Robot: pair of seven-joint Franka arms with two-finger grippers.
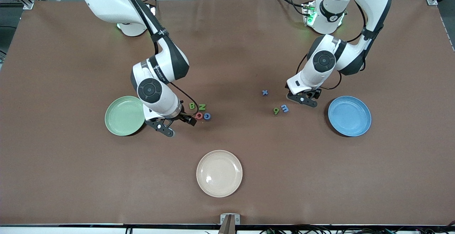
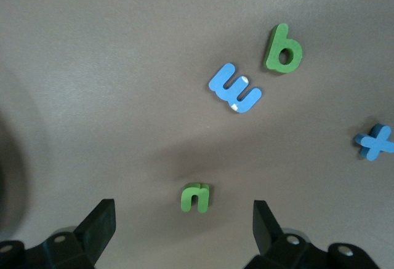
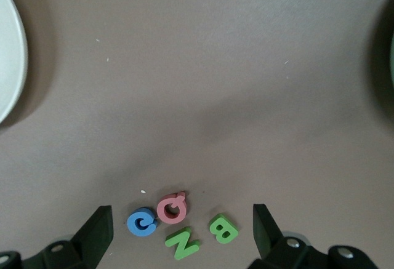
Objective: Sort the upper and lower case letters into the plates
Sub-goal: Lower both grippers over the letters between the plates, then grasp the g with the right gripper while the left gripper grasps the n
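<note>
Below, each label names what you see and gives its place relative to the nearest gripper.

Left gripper (image 1: 302, 99): low over the table between the small letters and the blue plate; your fingers (image 2: 98, 226) stand wide apart, holding nothing.
Green u (image 2: 196, 196): on the table between those fingers, touching neither.
Blue m (image 1: 284, 108) and green b (image 1: 276, 111): side by side just beside the left gripper, toward the right arm's end.
Blue x (image 1: 265, 92): near the left gripper, apart from the m and b.
Blue plate (image 1: 349, 115): beside the left gripper, toward the left arm's end; nothing in it.
Right gripper (image 1: 177, 124): well above the table just beside the green plate; fingers wide, holding nothing.
Green plate (image 1: 122, 117): nothing in it.
Capitals: green B (image 1: 192, 105), green Z (image 1: 202, 107), pink-red Q (image 1: 199, 115), blue G (image 1: 207, 116), clustered close together at the right gripper's fingertips.
Cream plate (image 1: 219, 173): well apart from both grippers, nearest the front camera.
</note>
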